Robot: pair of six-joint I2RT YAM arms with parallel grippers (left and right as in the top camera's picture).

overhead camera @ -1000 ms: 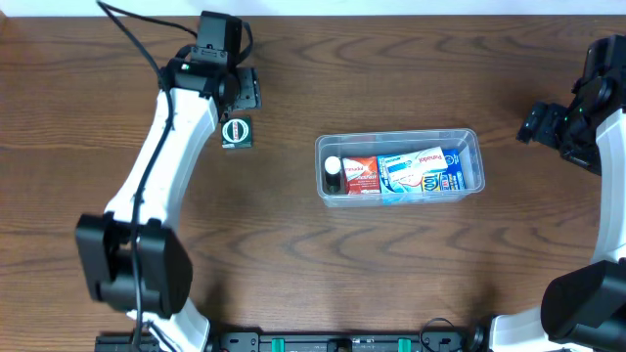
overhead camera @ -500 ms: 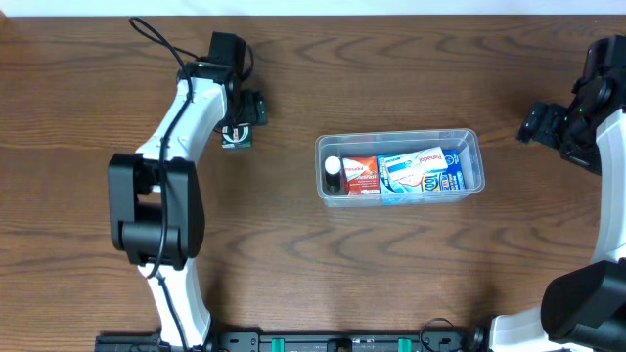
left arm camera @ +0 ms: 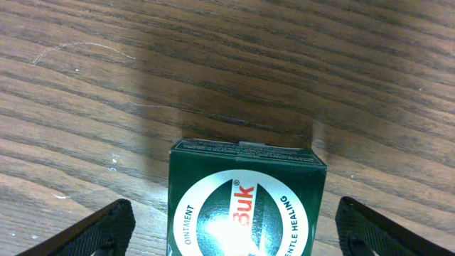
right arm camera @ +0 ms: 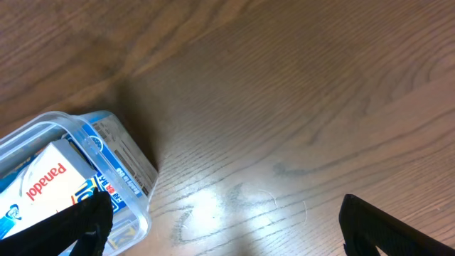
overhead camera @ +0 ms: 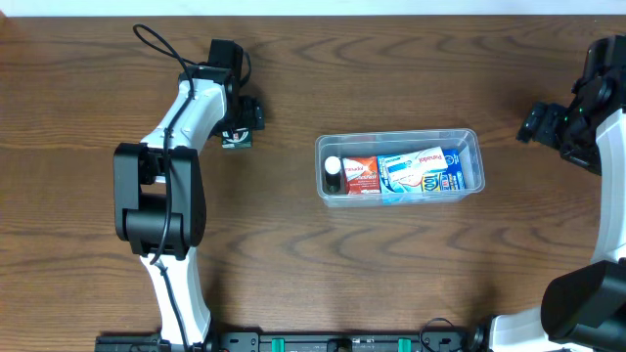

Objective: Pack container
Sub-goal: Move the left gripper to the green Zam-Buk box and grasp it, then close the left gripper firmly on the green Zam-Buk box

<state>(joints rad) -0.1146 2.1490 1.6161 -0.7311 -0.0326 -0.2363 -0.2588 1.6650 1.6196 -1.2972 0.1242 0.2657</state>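
Table (overhead camera: 293,264) of dark wood was seen unchanged from a second before. The left arm (overhead camera: 186,117) had been swung inward, its elbow brought up from the low left corner toward the middle. The right arm (overhead camera: 602,147) was left where it had been, at the right edge. The container (overhead camera: 396,136) was found unmoved, right of centre, with packets (overhead camera: 421,168) lying inside. The left gripper (left arm camera: 234,206) had been carried over the small green box (left arm camera: 245,192), fingers spread wide on either side, untouching. The right gripper (right arm camera: 226,203) was held released, with nothing between its fingers.
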